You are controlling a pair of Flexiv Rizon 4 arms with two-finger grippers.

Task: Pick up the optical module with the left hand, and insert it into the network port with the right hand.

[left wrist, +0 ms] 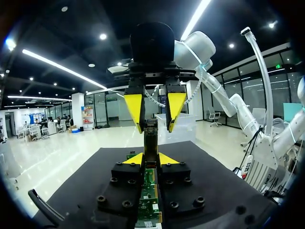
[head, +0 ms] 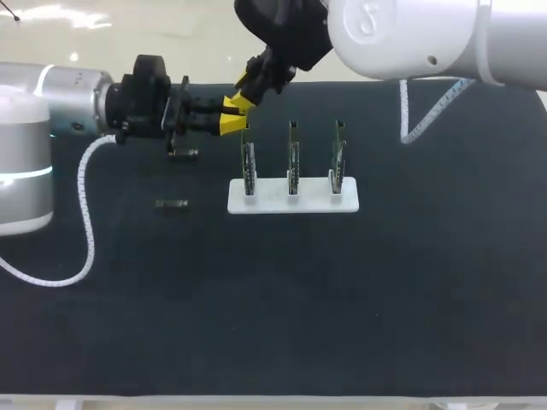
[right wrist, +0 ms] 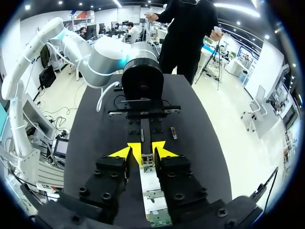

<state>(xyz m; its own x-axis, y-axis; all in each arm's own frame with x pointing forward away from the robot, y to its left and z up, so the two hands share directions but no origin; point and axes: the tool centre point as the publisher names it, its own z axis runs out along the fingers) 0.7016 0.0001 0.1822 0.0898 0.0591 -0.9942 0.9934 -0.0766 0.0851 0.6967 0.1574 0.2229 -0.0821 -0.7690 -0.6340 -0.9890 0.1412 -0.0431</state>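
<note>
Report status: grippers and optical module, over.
Left gripper shut on optical module. Right gripper at its free end, grip unclear. Leftmost circuit board close under both grippers.

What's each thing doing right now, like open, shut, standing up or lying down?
Slim dark optical module: held in the air.
Left gripper: shut on it.
Right gripper: at its other end, grip unclear.
Three green circuit boards: upright in white base.
Two small dark modules: lying flat on black table.

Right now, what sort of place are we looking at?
Likely a robot assembly test bench: black-covered table, white stand with three upright circuit boards, small modules lying loose, left claw holding an optical module.
</note>
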